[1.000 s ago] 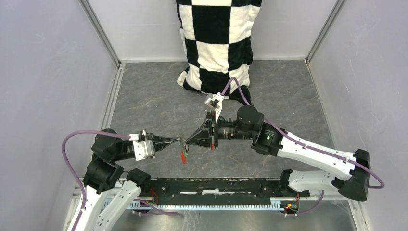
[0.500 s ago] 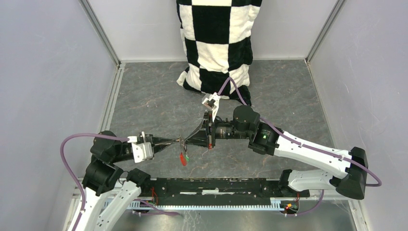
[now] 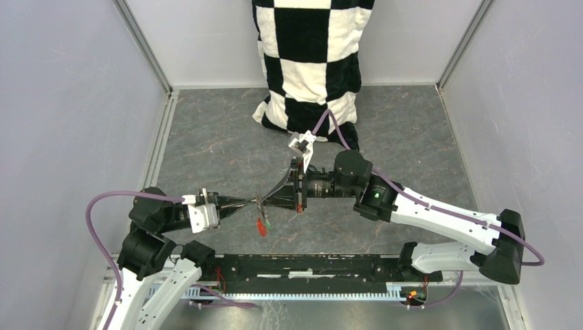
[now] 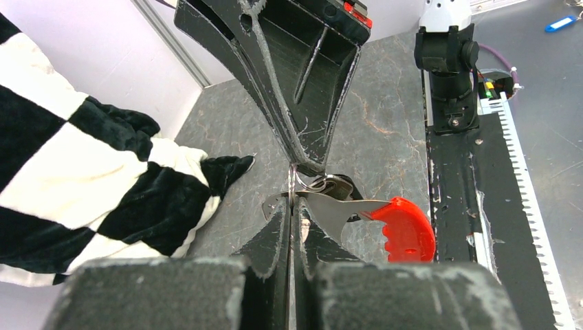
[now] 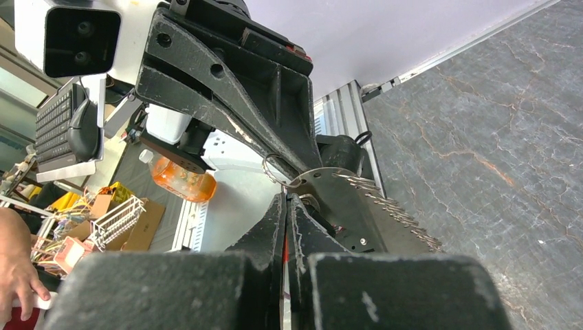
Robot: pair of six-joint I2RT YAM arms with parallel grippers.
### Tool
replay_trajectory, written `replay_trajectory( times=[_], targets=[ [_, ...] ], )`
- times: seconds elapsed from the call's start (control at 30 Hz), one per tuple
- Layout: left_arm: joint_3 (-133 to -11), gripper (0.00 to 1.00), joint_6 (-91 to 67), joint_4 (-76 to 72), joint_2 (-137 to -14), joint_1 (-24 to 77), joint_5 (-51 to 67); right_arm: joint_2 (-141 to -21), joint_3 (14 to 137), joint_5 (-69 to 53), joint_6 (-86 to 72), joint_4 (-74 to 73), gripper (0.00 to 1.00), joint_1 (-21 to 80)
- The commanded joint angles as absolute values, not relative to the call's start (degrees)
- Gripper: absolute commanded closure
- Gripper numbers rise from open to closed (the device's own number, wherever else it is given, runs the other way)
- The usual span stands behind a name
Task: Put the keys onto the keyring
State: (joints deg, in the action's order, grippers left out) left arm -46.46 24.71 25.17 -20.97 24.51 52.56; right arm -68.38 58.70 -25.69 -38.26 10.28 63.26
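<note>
The two arms meet tip to tip above the middle of the grey marbled bench [image 3: 206, 148]. The left gripper [image 3: 255, 201] reaches in from the left and the right gripper [image 3: 265, 202] from the right, and their tips are almost touching.

The jaws of the left gripper are pressed together on the keyring [image 3: 261, 225], which is held in the air, clear of the bench. Its red tag [image 4: 407, 232] hangs below the pinch point. In the left wrist view a flat metal piece runs from the fingertips to this tag.

In the right wrist view the thin wire ring [image 5: 265, 170] sits just at the tip of the left gripper. The jaws of the right gripper are also pressed together – as far as this view shows, they pinch the end of a key [image 5: 375, 203], whose toothed blade sticks out from their tips.

From above, a small green spot [image 3: 267, 221] shows just beside the red tag – it is too small to say what it hangs from.

A black-and-white checkered cloth [image 3: 306, 62] lies against the far wall, well apart from the grippers.
</note>
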Motion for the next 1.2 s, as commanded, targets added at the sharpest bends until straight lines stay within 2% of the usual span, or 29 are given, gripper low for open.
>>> replay_trajectory(
  times=[0.0,1.17],
  targets=[
    [-46.3,0.98,27.1,23.6,-20.8,24.5,52.2,-68.9,60.8,-26.7,-38.8,13.3,0.99,63.4],
    [-46.3,0.98,33.8,28.4,-19.6,24.5,54.2,-68.7,61.6,-23.8,-37.8,11.6,0.99,63.4]
  ],
)
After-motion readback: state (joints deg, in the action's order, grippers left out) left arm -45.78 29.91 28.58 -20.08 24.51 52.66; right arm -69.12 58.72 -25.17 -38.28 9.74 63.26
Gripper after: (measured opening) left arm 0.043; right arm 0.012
